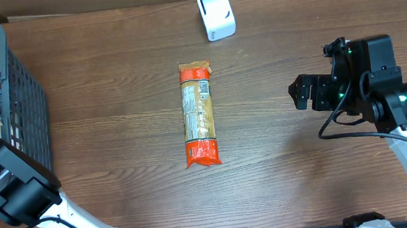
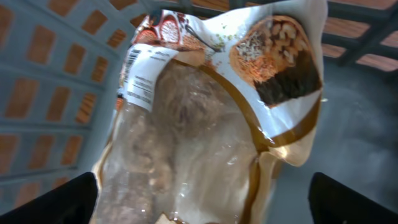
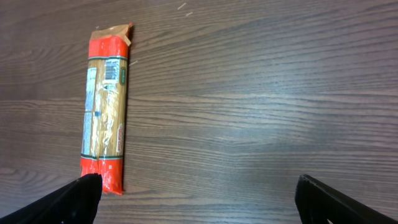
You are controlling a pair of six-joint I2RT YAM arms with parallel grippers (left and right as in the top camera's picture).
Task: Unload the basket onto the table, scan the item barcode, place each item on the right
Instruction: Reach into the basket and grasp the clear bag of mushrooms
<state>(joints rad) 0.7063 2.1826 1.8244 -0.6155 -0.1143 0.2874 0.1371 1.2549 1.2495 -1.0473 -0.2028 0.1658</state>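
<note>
In the left wrist view a clear plastic bag with a brown-and-white printed top and a white barcode label lies inside the grey basket. My left gripper hangs open over it, one finger on each side of the bag and neither touching it. A long orange-ended pasta pack lies lengthwise mid-table, also visible as the pasta pack with a white label facing up. The white scanner stands at the back. My right gripper is open and empty to the right of the pack, seen as the gripper over bare wood.
The grey mesh basket stands at the table's left edge, with my left arm reaching into it. Its slatted wall surrounds the bag. The brown wooden table runs between basket and pack.
</note>
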